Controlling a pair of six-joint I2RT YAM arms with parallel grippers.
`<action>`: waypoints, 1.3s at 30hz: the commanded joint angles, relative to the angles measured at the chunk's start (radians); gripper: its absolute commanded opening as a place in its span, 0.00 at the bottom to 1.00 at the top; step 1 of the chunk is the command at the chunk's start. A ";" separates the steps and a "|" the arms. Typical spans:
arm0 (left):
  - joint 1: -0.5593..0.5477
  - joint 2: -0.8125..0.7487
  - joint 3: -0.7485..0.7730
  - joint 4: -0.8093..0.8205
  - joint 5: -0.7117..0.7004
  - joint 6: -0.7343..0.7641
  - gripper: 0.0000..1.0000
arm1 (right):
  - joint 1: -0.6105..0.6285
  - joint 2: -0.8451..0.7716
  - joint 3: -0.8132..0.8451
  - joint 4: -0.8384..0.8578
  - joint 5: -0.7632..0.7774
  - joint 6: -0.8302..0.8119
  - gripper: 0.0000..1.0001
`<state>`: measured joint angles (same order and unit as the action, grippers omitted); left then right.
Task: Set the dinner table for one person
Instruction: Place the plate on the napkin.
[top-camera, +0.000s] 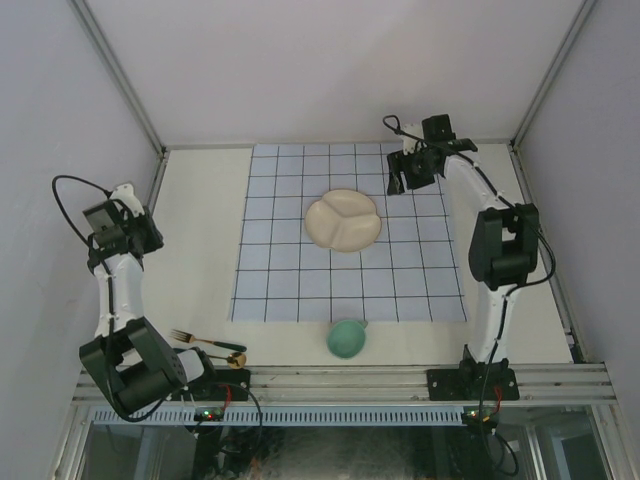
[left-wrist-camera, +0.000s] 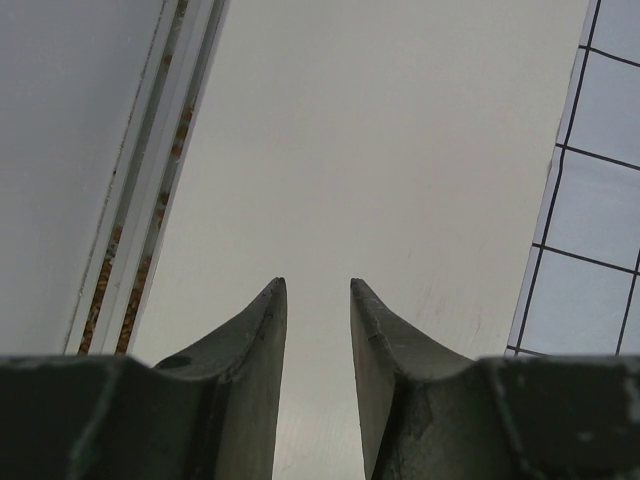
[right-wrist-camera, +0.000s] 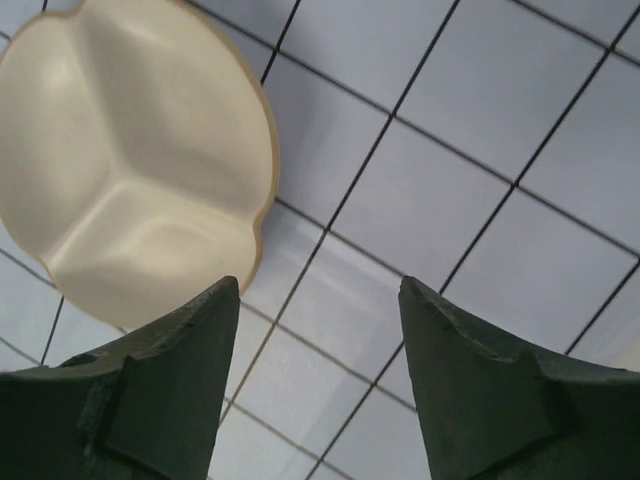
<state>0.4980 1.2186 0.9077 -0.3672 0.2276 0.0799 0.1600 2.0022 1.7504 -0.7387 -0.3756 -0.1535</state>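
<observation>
The cream-white dinner table (top-camera: 195, 230) carries a pale-blue grid cloth (top-camera: 420, 270). A cream divided plate (top-camera: 343, 220) lies on the cloth's far middle. A green cup (top-camera: 346, 339) stands on the table just in front of the cloth. A gold fork (top-camera: 205, 343) and spoon (top-camera: 230, 360) lie at the near left. My right gripper (top-camera: 405, 180) is open and empty above the cloth, to the right of and beyond the plate (right-wrist-camera: 130, 160). My left gripper (top-camera: 135, 232) is open and empty over bare table (left-wrist-camera: 380, 150) at the left.
A metal rail (left-wrist-camera: 150, 200) and grey wall run along the table's left edge. The cloth's edge (left-wrist-camera: 600, 200) shows to the right of my left gripper (left-wrist-camera: 318, 285). In the right wrist view, cloth (right-wrist-camera: 480, 150) lies below my right gripper (right-wrist-camera: 320, 285).
</observation>
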 joint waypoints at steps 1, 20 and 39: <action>0.007 -0.044 -0.013 0.037 -0.012 0.020 0.36 | 0.026 0.080 0.169 -0.024 -0.022 0.026 0.60; 0.008 -0.099 -0.028 0.011 -0.027 0.011 0.36 | 0.094 0.257 0.306 -0.081 -0.056 -0.010 0.52; 0.008 -0.139 -0.027 -0.012 -0.030 -0.001 0.36 | 0.064 0.314 0.277 -0.115 -0.155 -0.008 0.52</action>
<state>0.4988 1.1194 0.8978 -0.3843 0.2111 0.0799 0.2394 2.3135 2.0193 -0.8600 -0.4892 -0.1562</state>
